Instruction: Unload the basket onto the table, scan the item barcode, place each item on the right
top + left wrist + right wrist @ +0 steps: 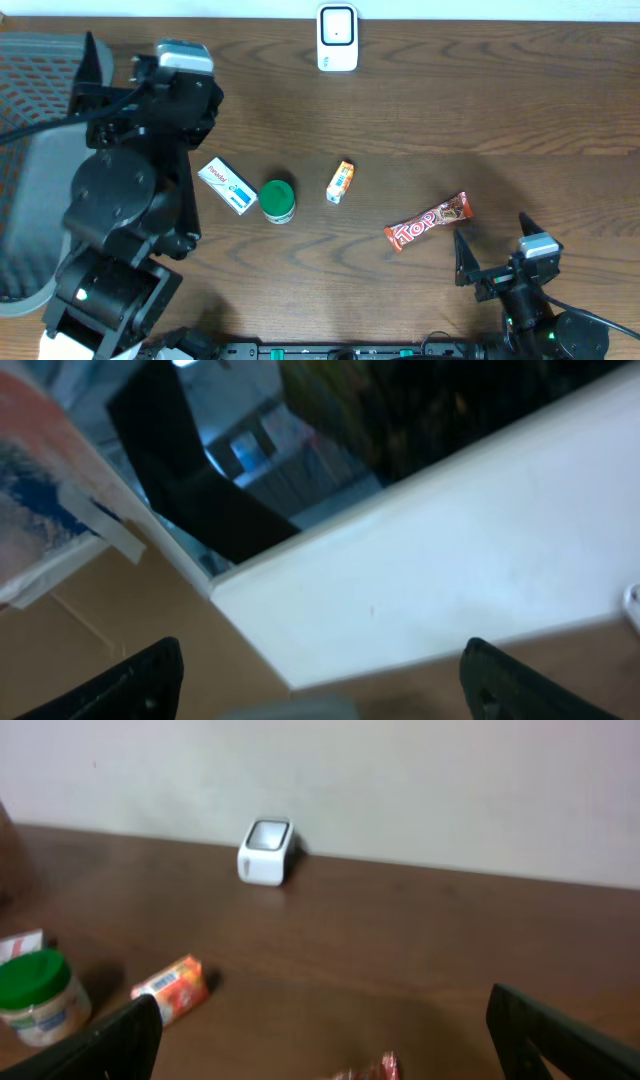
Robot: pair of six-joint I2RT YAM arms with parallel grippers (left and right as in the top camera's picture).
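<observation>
The right jaws are wide apart and hold nothing, raised well above the front of the tabletop (500, 120), near the candy bar (428, 222). The left jaws are apart too, empty, raised at the left. An orange box (341, 182), a jar (277, 200) and a white box (227, 185) lie in the middle. The scanner (337, 38) stands at the back.

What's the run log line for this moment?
left gripper: open, empty | right gripper: open, empty | on table: candy bar, jar, orange box, white box | scanner: far edge

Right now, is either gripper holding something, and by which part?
Nothing is held: the left gripper and the right gripper both stand open and empty.
</observation>
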